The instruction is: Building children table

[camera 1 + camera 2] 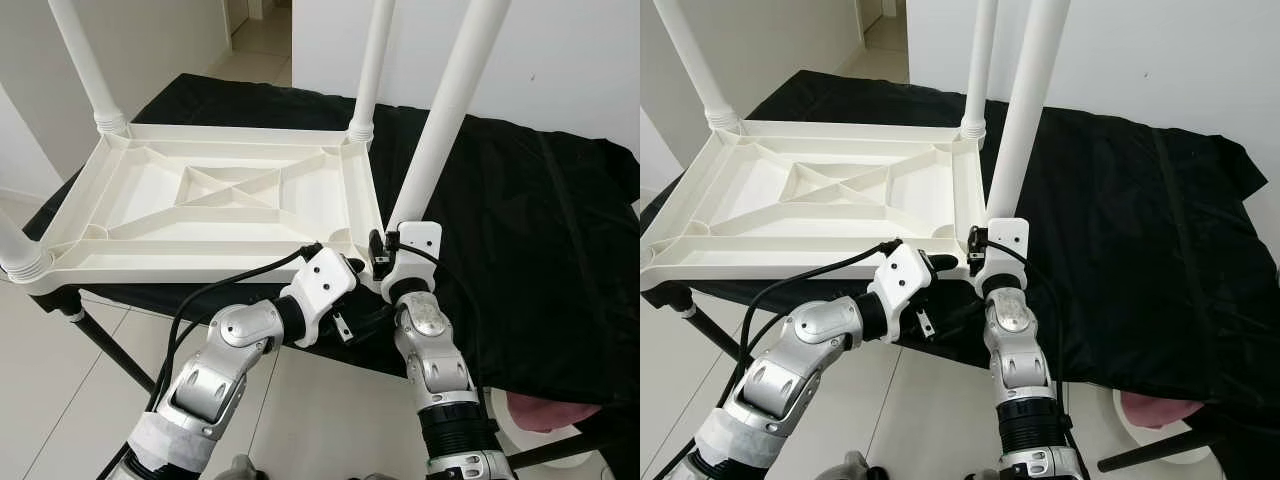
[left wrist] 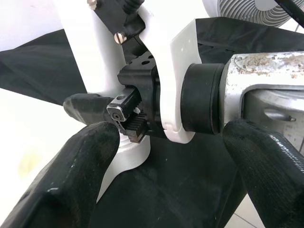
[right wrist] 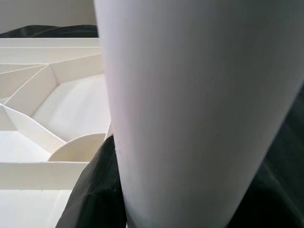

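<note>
Gripping the near leg (image 1: 440, 130) low, beside its socket in the upturned top (image 1: 210, 195), right tool (image 1: 392, 258) pinches smooth, light, stiff plastic; left tool (image 1: 352, 266) spread beside it.

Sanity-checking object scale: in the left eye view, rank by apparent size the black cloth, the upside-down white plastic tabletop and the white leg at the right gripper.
1. Black cloth, largest.
2. Upside-down white plastic tabletop.
3. White leg at the right gripper, smallest, though nearest the camera.
</note>
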`<state>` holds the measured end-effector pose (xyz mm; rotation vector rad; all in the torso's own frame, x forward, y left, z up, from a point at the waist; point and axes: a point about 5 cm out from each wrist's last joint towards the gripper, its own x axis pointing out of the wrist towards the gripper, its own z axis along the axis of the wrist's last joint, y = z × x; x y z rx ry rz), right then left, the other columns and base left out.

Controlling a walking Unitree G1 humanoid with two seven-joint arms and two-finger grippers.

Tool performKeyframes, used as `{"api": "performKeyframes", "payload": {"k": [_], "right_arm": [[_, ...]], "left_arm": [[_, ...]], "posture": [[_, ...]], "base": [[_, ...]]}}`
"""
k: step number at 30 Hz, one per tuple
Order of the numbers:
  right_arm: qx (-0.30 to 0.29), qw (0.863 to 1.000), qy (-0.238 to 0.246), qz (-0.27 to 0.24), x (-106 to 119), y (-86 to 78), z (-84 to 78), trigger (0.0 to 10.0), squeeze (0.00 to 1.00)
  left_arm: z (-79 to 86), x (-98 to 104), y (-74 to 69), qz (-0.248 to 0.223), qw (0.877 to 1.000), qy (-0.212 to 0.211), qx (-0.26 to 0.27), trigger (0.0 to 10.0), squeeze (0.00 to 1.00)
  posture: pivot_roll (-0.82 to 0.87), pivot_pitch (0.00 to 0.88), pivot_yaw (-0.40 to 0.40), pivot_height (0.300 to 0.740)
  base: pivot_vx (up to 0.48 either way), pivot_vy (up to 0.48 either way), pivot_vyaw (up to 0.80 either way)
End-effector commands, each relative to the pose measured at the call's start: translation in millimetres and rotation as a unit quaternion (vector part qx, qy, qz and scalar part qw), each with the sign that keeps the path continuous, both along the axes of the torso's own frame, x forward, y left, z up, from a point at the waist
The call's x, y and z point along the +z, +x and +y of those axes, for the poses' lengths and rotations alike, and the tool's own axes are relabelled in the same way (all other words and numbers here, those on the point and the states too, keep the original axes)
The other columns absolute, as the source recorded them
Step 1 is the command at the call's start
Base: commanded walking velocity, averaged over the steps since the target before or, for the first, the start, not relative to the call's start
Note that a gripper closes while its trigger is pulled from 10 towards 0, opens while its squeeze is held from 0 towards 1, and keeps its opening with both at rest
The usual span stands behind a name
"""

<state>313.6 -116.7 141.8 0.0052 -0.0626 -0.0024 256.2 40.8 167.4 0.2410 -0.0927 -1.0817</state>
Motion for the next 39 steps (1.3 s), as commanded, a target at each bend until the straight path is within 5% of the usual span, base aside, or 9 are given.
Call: {"api": "performKeyframes", "payload": {"k": [1,2,16,17,34,35,36,37,39], "right_arm": [[-0.029,0.999,0.004,0.016,-5,-1.9,-14.2,10.0,0.0],[-0.014,1.0,0.008,0.01,-2,-0.9,-14.1,10.0,1.0],[0.149,0.988,-0.027,0.016,6,16.7,-35.4,10.0,1.0],[0.209,0.976,-0.053,0.01,10,18.1,-34.6,10.0,0.0],[0.43,0.89,-0.137,0.063,3,32.5,-32.2,9.3,0.0],[0.435,0.886,-0.141,0.073,0,33.9,-31.7,4.0,0.0],[0.435,0.886,-0.141,0.073,0,33.9,-31.7,4.0,0.0],[0.438,0.883,-0.148,0.077,-2,34.8,-32.3,0.0,0.0],[0.437,0.882,-0.153,0.084,-5,35.5,-34.0,0.0,0.0]], "left_arm": [[1.5,-2,1.0,-0.002,1.0,0.0,0.025,10.0,0.0],[1.2,-1,2.0,-0.003,1.0,0.0,0.026,10.0,0.0],[0.7,-1,2.0,-0.005,1.0,-0.001,0.027,10.0,0.0],[0.5,-1,2.0,-0.005,1.0,-0.001,0.026,10.0,0.0],[3.1,1,5.1,-0.01,0.999,0.0,0.032,10.0,0.0],[3.3,2,5.5,-0.01,0.999,0.0,0.033,10.0,0.0],[3.3,2,5.5,-0.01,0.999,0.0,0.033,10.0,0.0],[3.5,2,5.6,-0.01,0.999,0.0,0.033,10.0,0.0],[3.8,2,5.7,-0.01,0.999,0.0,0.034,10.0,0.0]], "posture": [[-0.06,0.029,-0.007,0.74],[-0.06,0.03,-0.008,0.74],[-0.06,0.018,-0.007,0.74],[-0.06,0.013,-0.008,0.74],[-0.04,0.009,-0.005,0.74],[-0.04,0.009,-0.005,0.74],[-0.04,0.009,-0.005,0.74],[-0.04,0.009,-0.005,0.74],[-0.04,0.009,-0.005,0.74]], "base": [[0.0,0.0,0.0],[0.0,0.0,0.0],[0.0,0.0,0.0],[0.0,0.0,0.0],[0.0,0.0,0.0],[0.0,0.0,0.0],[0.0,0.0,0.0],[0.0,0.0,0.0],[0.0,0.0,0.0]]}}
